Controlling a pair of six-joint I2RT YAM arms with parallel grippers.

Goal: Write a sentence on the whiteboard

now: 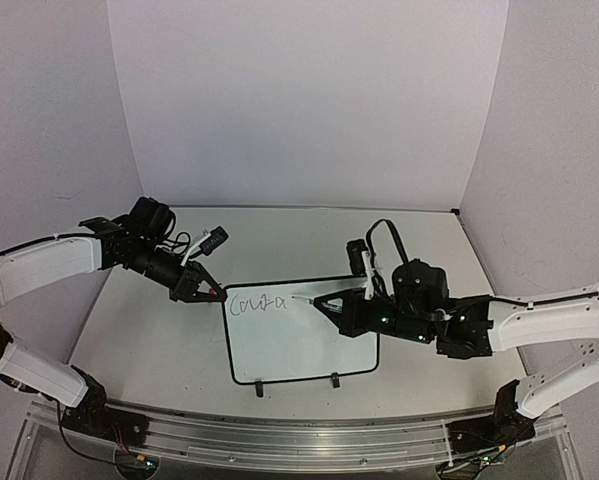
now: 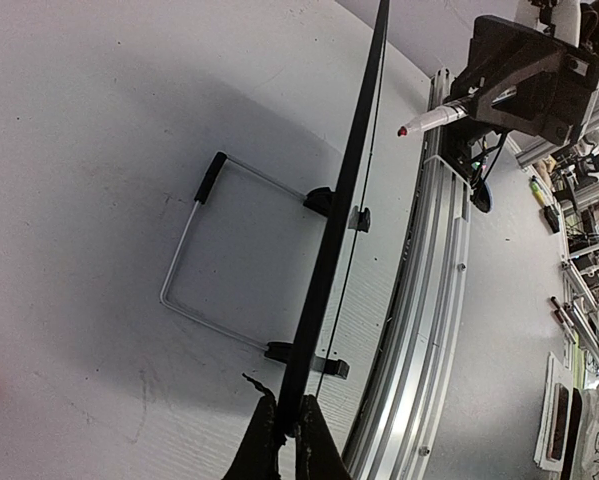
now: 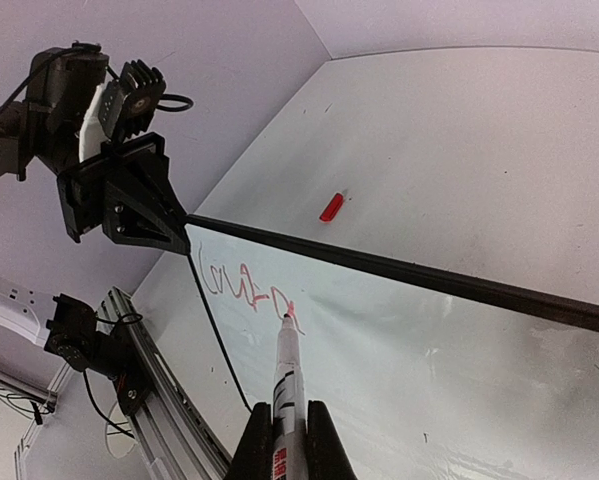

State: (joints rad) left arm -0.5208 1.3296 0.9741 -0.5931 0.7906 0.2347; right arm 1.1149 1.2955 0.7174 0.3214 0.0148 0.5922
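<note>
Slippage is the main danger here. The whiteboard (image 1: 299, 345) sits in the middle of the table (image 1: 279, 235), propped on its wire stand (image 2: 194, 270). The left gripper (image 1: 211, 292) pinches its thin edge at the far left corner. The right gripper (image 1: 331, 303) is clamped on a marker (image 3: 287, 370), with the tip at the board just after the first letters of the sentence (image 3: 241, 287). If the tip pushes too hard, I judge the board can twist out of this narrow pinch, or the marker can slide between the fingers, and the writing becomes crooked.
</note>
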